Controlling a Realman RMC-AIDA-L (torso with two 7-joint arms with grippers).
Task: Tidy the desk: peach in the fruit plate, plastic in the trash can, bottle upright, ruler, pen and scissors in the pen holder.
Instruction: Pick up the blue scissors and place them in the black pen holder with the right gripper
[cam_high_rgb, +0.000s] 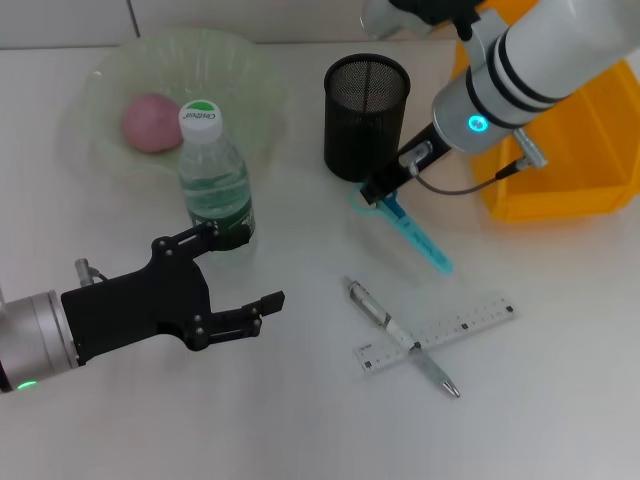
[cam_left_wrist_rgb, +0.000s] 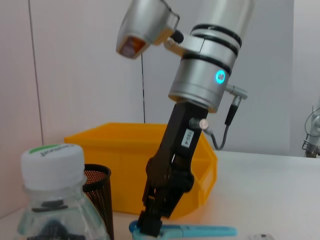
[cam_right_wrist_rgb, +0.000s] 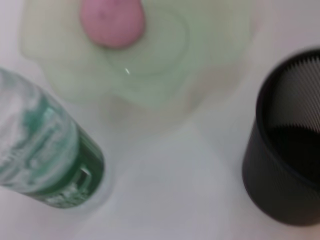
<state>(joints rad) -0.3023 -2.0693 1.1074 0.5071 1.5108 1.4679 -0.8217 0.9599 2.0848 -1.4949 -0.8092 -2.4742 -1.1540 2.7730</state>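
Scissors (cam_high_rgb: 412, 228) lay on the desk (cam_high_rgb: 300, 420) beside the holder (cam_high_rgb: 366, 115), the right gripper (cam_high_rgb: 378, 192) down on their handle, whether clamped I cannot tell. Nearer, the left gripper (cam_high_rgb: 240, 275) hung spread beside the upright bottle (cam_high_rgb: 213, 175). Pen (cam_high_rgb: 400, 337) crossed ruler (cam_high_rgb: 436, 332). Peach (cam_high_rgb: 150, 122) sat in the plate (cam_high_rgb: 100, 90).

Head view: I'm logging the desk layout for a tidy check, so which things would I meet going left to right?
Pink peach in the pale green fruit plate → upright clear plastic bottle → black mesh pen holder → clear plastic ruler → yellow plastic bin.
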